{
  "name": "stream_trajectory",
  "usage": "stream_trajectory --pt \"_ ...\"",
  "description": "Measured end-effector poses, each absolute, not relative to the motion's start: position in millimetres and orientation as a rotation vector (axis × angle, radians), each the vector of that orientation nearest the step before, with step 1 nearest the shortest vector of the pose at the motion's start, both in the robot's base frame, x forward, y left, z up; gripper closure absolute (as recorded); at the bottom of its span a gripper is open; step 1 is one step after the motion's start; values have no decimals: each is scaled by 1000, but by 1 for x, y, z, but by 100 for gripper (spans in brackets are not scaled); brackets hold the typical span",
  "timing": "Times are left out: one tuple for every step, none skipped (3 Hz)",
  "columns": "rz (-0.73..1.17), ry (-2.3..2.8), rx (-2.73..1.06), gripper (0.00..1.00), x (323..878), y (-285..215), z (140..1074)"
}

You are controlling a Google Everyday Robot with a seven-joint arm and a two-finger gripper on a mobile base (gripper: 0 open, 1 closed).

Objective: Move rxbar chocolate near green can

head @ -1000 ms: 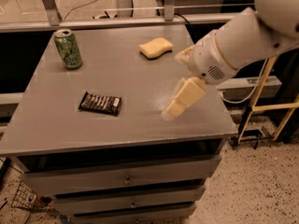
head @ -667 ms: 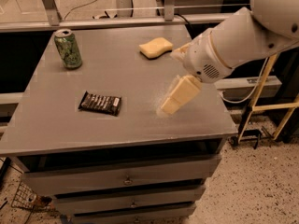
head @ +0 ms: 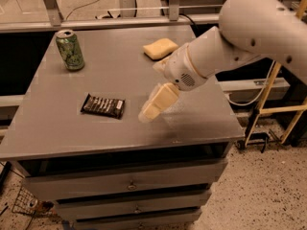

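The rxbar chocolate (head: 103,106), a flat bar in a shiny black wrapper, lies on the grey table (head: 53,128) left of centre. The green can (head: 70,50) stands upright at the table's back left corner, well apart from the bar. My gripper (head: 146,115) hangs over the table just right of the bar, its cream-coloured tip pointing down and left, a short gap from the bar's right end. It holds nothing that I can see.
A yellow sponge (head: 160,48) lies at the back of the table, behind my arm (head: 225,47). Drawers (head: 129,183) run below the table's front edge. A wooden frame (head: 276,109) stands on the floor to the right.
My gripper has moved left across the table toward the bar. The bar, can and sponge have not moved.
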State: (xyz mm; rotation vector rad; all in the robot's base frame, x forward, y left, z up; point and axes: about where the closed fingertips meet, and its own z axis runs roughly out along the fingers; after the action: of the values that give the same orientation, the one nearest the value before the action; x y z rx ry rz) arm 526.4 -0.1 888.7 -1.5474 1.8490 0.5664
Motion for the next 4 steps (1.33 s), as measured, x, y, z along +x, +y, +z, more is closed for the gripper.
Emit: stream_trajectory --pt "621 1835 -1547 0 542 39 865" --pt "644 1828 -1529 0 548 65 854" --pt "654 1837 -1517 0 550 85 844" --pt "670 1842 -1521 0 551 100 836"
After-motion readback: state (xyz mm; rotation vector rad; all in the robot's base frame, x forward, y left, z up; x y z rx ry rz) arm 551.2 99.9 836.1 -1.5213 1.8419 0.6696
